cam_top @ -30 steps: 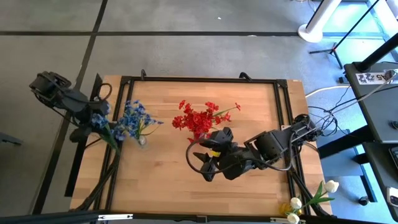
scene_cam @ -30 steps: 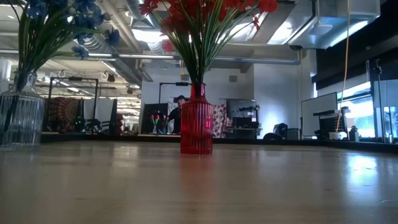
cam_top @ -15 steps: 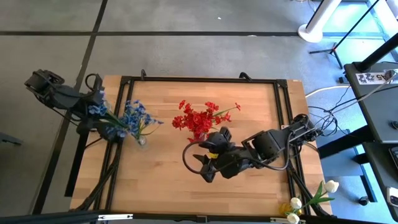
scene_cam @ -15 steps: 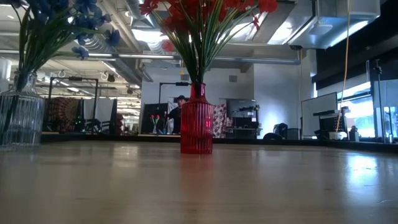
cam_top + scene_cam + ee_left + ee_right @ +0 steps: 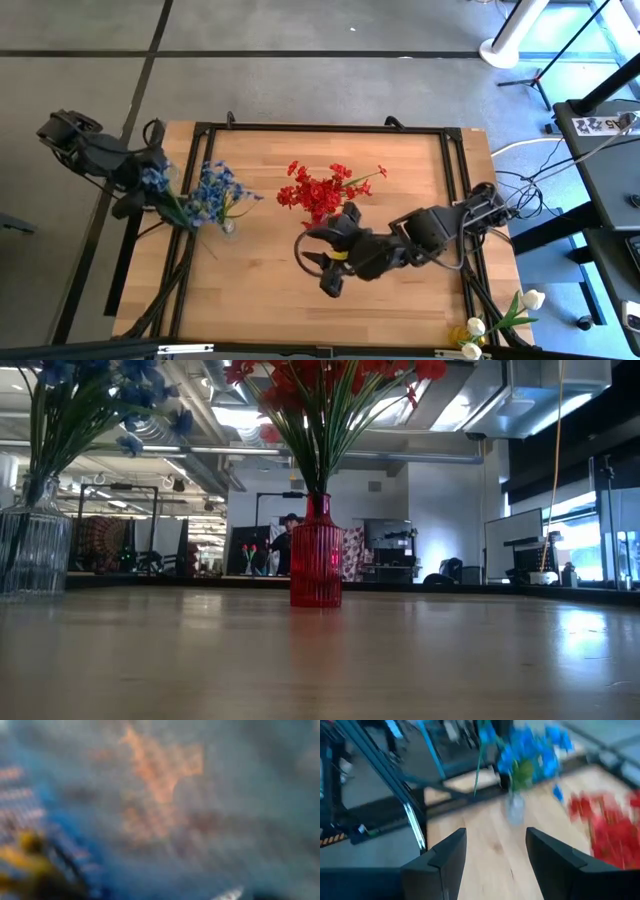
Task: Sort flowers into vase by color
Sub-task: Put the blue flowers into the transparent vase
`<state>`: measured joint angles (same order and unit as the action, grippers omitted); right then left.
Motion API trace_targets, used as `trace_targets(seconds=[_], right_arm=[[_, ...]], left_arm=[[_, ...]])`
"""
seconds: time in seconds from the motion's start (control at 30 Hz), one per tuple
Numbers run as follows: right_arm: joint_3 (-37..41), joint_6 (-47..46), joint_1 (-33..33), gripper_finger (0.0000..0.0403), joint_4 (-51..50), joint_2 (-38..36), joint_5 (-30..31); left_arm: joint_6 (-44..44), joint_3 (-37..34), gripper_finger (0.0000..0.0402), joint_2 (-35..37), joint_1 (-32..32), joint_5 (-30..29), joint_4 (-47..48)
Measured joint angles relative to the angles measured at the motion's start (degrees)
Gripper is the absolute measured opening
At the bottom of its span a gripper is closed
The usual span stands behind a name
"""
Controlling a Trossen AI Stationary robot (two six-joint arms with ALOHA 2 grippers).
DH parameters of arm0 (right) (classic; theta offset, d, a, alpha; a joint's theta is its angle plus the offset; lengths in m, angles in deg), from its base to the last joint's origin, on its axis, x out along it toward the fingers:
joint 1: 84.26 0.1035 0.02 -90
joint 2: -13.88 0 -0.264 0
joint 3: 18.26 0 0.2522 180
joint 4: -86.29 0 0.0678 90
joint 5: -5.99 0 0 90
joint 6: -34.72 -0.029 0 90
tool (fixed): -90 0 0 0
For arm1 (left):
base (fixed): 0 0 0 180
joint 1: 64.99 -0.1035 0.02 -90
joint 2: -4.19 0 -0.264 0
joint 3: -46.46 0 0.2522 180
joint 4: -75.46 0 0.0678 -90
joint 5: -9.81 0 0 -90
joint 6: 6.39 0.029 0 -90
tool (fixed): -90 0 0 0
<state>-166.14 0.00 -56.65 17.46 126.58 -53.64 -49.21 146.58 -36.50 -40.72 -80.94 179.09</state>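
From above, the wooden table carries a clear vase of blue flowers near its left side and a red vase of red flowers at the middle; only this view shows both arms, and white flowers lying off the table's right front corner. The low view shows what the overhead cannot: the ribbed red vase standing upright, the ribbed clear glass one at the left edge, and a person far back in the room. Neither arm appears there.

The left gripper sits at the table's left edge, clenched on a blue sprig whose stem slants toward the clear vase. Its wrist view is a blur.

The right gripper hovers over bare wood in front of the red flowers, its fingers spread apart and holding nothing; between them its wrist view looks toward the clear vase.
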Motion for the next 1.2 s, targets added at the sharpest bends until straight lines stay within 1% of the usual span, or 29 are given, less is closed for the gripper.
trace_targets(seconds=[0.1,0.17,0.23,0.3,0.33,0.37,0.43,0.53,0.6,0.67,0.8,0.87,0.97,1.07,1.13,1.2], right_arm=[[0.00,7.92,-1.29,0.0204,9.62,0.00,0.04],[0.00,12.64,-2.41,0.0204,18.31,0.00,-0.27],[-0.13,16.29,-4.15,0.0204,27.77,0.70,-2.64],[-0.13,18.75,-5.91,0.0204,34.22,1.78,-6.26],[-0.13,19.52,-6.73,0.0204,37.78,2.59,-7.82],[-0.08,20.29,-7.33,0.0204,39.30,3.18,-8.68],[0.02,21.93,-8.07,0.0204,41.62,4.53,-8.49],[0.00,23.21,-8.78,0.0204,41.58,5.68,-6.15],[-0.02,23.25,-9.52,0.0204,42.04,6.75,-5.13],[0.00,23.25,-10.43,0.0204,41.52,7.70,-4.11],[0.00,23.18,-12.42,0.0204,41.60,8.89,-3.96],[0.00,22.96,-13.25,0.0204,41.64,9.18,-4.38],[0.00,22.88,-14.09,0.0200,41.68,9.22,-8.05],[0.00,22.35,-14.31,0.0178,41.62,9.29,-10.08],[0.00,22.34,-14.24,0.0157,41.59,9.29,-11.11],[0.00,22.33,-14.26,0.0131,41.34,9.29,-12.43]], left_arm=[[-1.46,2.71,0.0002,-3.45,0.00,2.75,-2.22],[0.36,4.37,0.0002,-6.16,0.04,3.41,-5.77],[3.95,6.43,0.0002,-9.29,0.04,3.39,-10.06],[7.45,9.11,0.0002,-12.52,0.04,3.25,-12.70],[9.17,10.65,0.0002,-14.14,0.04,2.85,-13.60],[10.60,12.32,0.0002,-15.72,0.04,1.94,-14.20],[12.51,15.49,0.0002,-18.63,0.04,-2.13,-14.25],[13.22,18.80,0.0002,-21.58,0.01,-9.32,-14.23],[13.43,19.87,0.0002,-23.09,0.00,-12.77,-14.35],[13.45,19.94,0.0003,-24.30,0.00,-14.86,-15.46],[13.55,19.94,0.0010,-26.32,0.00,-15.07,-20.11],[13.60,19.94,0.0012,-26.73,0.00,-15.17,-20.80],[13.58,19.94,0.0013,-27.11,0.02,-15.74,-21.60],[13.58,19.92,0.0014,-27.24,0.04,-18.21,-22.58],[13.58,19.94,0.0014,-27.06,0.00,-19.64,-24.28],[14.04,19.94,0.0015,-26.86,0.00,-19.85,-25.26]])
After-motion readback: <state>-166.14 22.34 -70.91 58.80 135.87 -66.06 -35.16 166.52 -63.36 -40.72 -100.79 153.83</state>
